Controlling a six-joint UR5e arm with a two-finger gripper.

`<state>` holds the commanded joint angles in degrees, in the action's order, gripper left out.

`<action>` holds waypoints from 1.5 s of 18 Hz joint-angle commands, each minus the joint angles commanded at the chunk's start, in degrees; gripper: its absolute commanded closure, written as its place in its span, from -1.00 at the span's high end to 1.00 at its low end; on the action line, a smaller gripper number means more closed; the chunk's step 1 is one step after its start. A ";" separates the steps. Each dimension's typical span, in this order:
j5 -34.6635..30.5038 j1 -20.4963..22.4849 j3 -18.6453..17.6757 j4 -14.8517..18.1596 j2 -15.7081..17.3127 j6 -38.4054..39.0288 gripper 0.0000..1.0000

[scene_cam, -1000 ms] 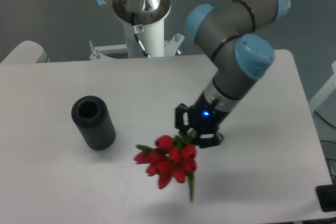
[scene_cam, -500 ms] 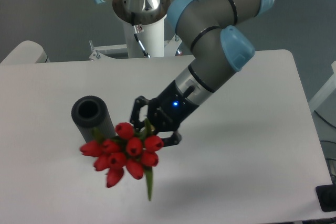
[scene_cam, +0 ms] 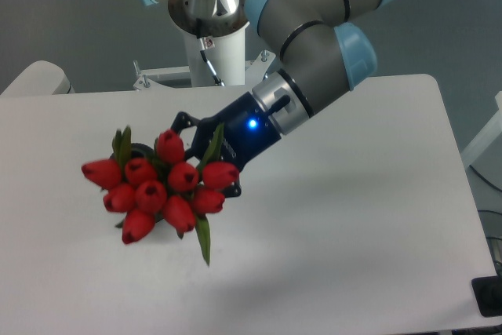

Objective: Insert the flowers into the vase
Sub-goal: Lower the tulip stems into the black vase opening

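Observation:
The flowers (scene_cam: 161, 186), a bunch of red tulip buds with green leaves, hang in the air at the left of the table. My gripper (scene_cam: 205, 161) is shut on their stems from the right, with the buds facing the camera. The bunch sits directly over the black vase and hides nearly all of it; only a dark sliver of the vase rim (scene_cam: 141, 149) shows behind the buds. A long green leaf (scene_cam: 204, 241) droops below the bunch.
The white table (scene_cam: 353, 233) stretches to the right and front. The arm's white base column (scene_cam: 212, 33) stands at the back edge. A white rounded object (scene_cam: 35, 80) sits at the far left corner.
My gripper has carried the flowers up and to the left, from the table's middle front to above the vase. The bunch now covers the vase, which stood in plain view before.

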<state>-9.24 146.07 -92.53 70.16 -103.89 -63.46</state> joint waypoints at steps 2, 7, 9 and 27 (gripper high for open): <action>2.90 0.35 -4.57 -3.52 1.49 0.00 -0.98; 3.79 0.62 -12.05 -6.26 6.06 0.00 -0.94; 3.79 0.62 -12.50 -6.26 6.25 -0.09 -0.93; 3.79 -2.19 -19.88 -6.52 5.37 -13.17 -0.70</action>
<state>-5.45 143.88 -112.41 63.63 -98.53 -76.63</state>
